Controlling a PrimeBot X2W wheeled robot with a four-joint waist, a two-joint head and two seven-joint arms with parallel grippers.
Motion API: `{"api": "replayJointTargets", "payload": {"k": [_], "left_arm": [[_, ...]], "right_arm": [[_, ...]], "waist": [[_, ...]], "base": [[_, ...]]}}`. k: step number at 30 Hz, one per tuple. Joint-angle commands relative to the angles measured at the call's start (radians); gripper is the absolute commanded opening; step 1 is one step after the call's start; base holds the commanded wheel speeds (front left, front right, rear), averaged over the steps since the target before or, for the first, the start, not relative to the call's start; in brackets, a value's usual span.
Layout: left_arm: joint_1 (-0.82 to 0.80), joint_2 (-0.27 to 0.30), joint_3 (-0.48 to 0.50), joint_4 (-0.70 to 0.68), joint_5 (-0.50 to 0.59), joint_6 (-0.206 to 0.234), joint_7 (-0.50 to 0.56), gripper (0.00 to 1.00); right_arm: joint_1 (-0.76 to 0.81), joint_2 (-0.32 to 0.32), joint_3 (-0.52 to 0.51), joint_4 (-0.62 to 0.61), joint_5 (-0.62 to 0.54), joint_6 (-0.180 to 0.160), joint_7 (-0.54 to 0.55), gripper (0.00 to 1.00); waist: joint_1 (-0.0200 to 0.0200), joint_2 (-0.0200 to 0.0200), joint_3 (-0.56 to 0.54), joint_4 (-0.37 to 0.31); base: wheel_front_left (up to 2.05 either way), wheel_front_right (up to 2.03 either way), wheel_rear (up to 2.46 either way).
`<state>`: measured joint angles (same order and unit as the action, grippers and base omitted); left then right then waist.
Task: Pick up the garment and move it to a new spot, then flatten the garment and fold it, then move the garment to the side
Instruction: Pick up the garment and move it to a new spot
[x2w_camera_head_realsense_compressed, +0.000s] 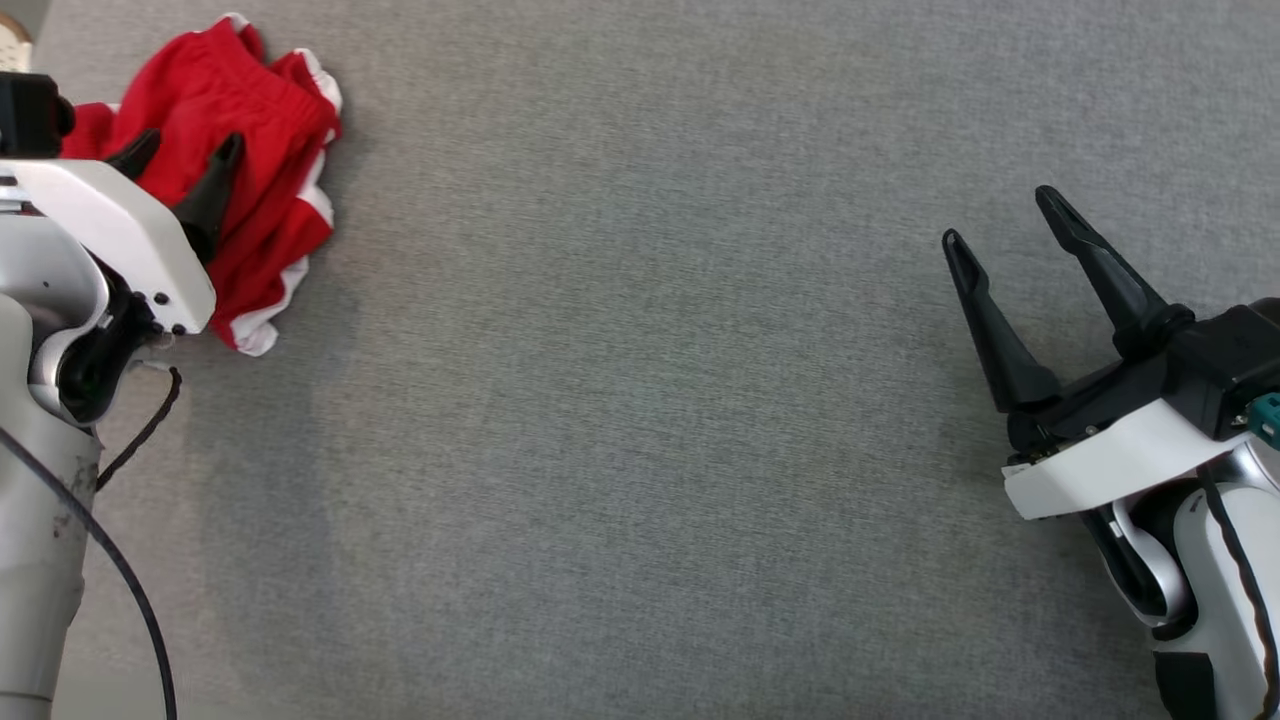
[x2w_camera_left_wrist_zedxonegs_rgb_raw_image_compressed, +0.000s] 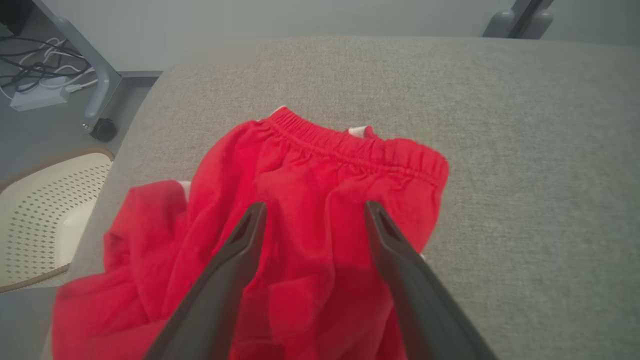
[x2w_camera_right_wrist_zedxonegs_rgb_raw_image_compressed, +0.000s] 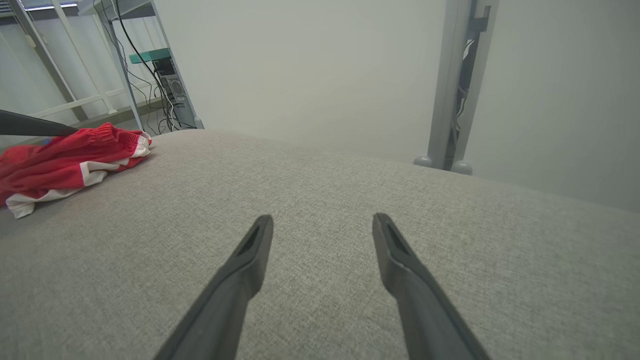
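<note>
Crumpled red garment (x2w_camera_head_realsense_compressed: 262, 120), thin cloth with white trim and a gathered elastic waistband, lies bunched near the left edge of the grey woven tabletop (x2w_camera_head_realsense_compressed: 640, 420). Left gripper (x2w_camera_head_realsense_compressed: 192, 138) hangs over it, fingers spread, gripping nothing (contact unclear). Right gripper (x2w_camera_head_realsense_compressed: 998, 213) is well apart, fingers splayed above bare weave. Pale wall (x2w_camera_right_wrist_zedxonegs_rgb_raw_image_compressed: 310, 65) beyond.

Left arm (x2w_camera_head_realsense_compressed: 110, 230): at the left edge of the head view, left jaws spread wide, fingers (x2w_camera_head_realsense_compressed: 210, 195) pointing up. Right arm (x2w_camera_head_realsense_compressed: 1120, 460): at lower right, right jaws spread wide, fingers (x2w_camera_head_realsense_compressed: 990, 320) angled up-left.
</note>
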<state>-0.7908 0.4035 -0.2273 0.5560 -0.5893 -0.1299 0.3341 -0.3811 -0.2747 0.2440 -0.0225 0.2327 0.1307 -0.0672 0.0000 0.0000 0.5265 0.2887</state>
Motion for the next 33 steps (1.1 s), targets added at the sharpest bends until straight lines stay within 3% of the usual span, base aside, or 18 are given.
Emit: {"api": "replayJointTargets", "payload": {"k": [1,7,8,9,11,14,22,26,33], "left_arm": [[-0.015,0.006,-0.005,0.014,-0.005,0.000,0.009,1.00],[-0.057,0.015,-0.026,0.092,-0.009,0.004,0.073,1.00],[-0.060,0.014,-0.030,0.102,-0.010,0.004,0.084,0.95],[-0.064,0.014,-0.032,0.109,-0.009,0.004,0.088,0.48],[-0.070,0.014,-0.034,0.121,-0.009,0.006,0.084,0.00],[-0.079,0.016,-0.034,0.127,-0.002,0.008,0.062,0.00],[-0.084,0.015,-0.009,0.103,0.017,0.019,-0.127,0.00],[-0.077,0.010,0.013,0.061,0.023,0.025,-0.247,0.00],[-0.051,-0.008,-0.002,-0.046,0.029,0.017,-0.337,0.00]], "right_arm": [[-0.008,-0.004,-0.001,-0.006,-0.002,0.000,-0.003,1.00],[-0.012,0.003,-0.010,0.002,-0.002,0.000,-0.015,1.00],[-0.013,0.003,-0.011,0.004,-0.003,0.000,-0.016,1.00],[-0.013,0.004,-0.011,0.007,-0.003,0.000,-0.018,1.00],[-0.013,0.008,-0.009,0.013,-0.003,0.000,-0.025,1.00],[-0.015,0.013,-0.006,0.024,-0.002,0.000,-0.031,1.00],[-0.016,0.029,-0.004,0.067,0.005,0.000,-0.059,1.00],[-0.012,0.043,-0.004,0.098,0.013,0.000,-0.078,1.00],[-0.006,0.070,-0.005,0.150,0.022,0.000,-0.105,1.00]], "waist": [[0.0000,0.0000,0.012,-0.013],[0.0000,0.0000,0.023,-0.034],[0.0000,0.0000,0.024,-0.036],[0.0000,0.0000,0.024,-0.038],[0.0000,0.0000,0.023,-0.041],[0.0000,0.0000,0.017,-0.044],[0.0000,0.0000,-0.051,-0.054],[0.0000,0.0000,-0.107,-0.067],[0.0000,0.0000,-0.194,-0.099]], "base": [[0.00,0.00,0.00],[0.00,0.00,0.00],[0.00,0.00,0.00],[0.00,0.00,0.00],[0.00,0.00,0.00],[0.00,0.00,0.00],[0.00,0.00,0.00],[0.00,0.00,0.00],[0.00,0.00,0.00]]}}
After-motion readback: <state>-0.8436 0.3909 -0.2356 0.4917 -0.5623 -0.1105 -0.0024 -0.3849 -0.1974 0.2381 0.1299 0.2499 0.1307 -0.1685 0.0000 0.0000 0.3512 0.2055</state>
